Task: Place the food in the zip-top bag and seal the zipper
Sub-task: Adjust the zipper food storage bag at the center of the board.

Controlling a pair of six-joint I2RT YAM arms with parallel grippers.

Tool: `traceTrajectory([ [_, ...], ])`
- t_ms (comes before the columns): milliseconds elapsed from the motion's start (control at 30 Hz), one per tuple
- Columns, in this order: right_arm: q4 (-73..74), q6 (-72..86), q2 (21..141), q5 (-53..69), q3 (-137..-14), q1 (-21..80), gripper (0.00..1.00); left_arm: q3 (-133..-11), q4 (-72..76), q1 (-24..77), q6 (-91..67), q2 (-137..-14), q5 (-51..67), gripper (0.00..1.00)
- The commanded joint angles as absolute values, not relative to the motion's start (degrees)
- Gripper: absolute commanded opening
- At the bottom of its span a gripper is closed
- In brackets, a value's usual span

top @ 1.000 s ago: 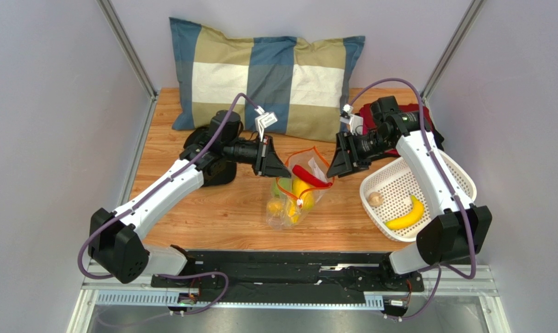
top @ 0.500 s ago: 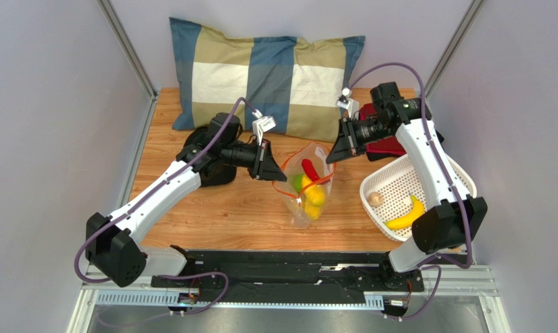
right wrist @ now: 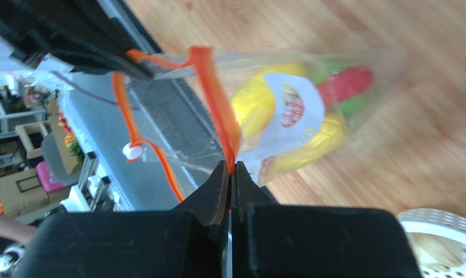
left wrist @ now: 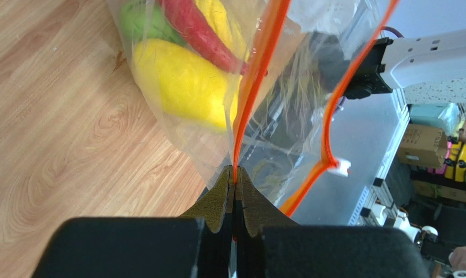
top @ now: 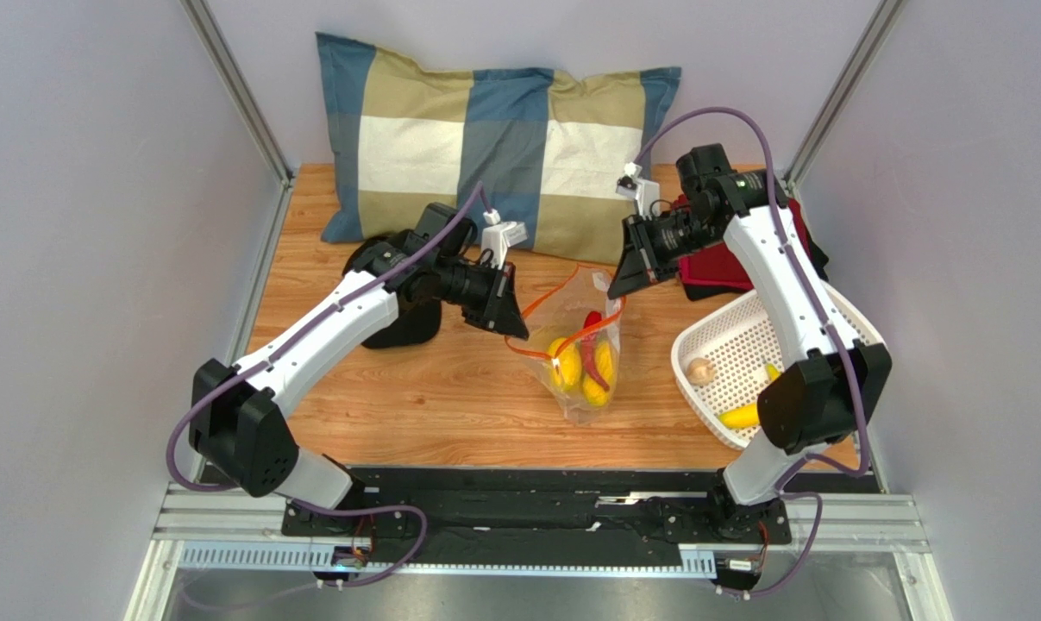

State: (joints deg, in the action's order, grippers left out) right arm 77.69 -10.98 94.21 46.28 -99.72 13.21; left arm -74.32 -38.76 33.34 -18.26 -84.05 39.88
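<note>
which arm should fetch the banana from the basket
Right, probably: the basket with the banana lies near its base, far from the left gripper, which can hold the bag. The right gripper must release first.

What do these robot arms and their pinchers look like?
The left arm and right arm have white shells, black joints and a purple cable each. The left gripper and right gripper have black, wedge-shaped fingers tapering to points.

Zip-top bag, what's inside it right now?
Through the zip-top bag: a red chili-shaped piece, a green piece and yellow lemon-like pieces. Its white label and the crinkled plastic hide whatever lies behind them.
</note>
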Motion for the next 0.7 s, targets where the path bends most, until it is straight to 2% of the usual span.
traceTrajectory([
  [0,80.86,-13.18,94.66,39.74,-107.65,11.43,0.10,-76.47,-39.55,33.57,-16.26,-82.62,39.55,0.00],
  [67,81.38,-14.49,95.62,38.15,-109.15,11.16,0.17,-76.29,-39.20,33.57,-16.26,-82.97,39.11,0.00],
  [167,82.96,-15.64,96.94,37.18,-113.63,9.76,0.45,-76.46,-38.94,33.57,-16.61,-83.32,38.94,0.00],
  [200,83.32,-15.73,96.94,37.26,-114.69,8.71,0.64,-76.64,-38.85,33.57,-16.61,-83.32,39.37,0.00],
  [300,82.97,-15.74,95.63,38.32,-116.10,3.01,0.88,-77.34,-38.67,33.57,-16.87,-83.06,39.64,0.00],
  [433,82.09,-14.59,92.82,34.91,-113.13,-8.93,0.94,-77.78,-38.50,33.57,-17.14,-83.14,39.90,0.00],
  [600,74.39,-15.12,87.72,25.16,-96.82,-19.49,0.99,-78.84,-38.50,33.75,-17.23,-83.93,40.08,0.00],
  [667,70.42,-13.55,85.52,17.17,-91.78,-22.92,1.00,-79.36,-38.50,33.84,-17.14,-84.29,39.99,0.00],
])
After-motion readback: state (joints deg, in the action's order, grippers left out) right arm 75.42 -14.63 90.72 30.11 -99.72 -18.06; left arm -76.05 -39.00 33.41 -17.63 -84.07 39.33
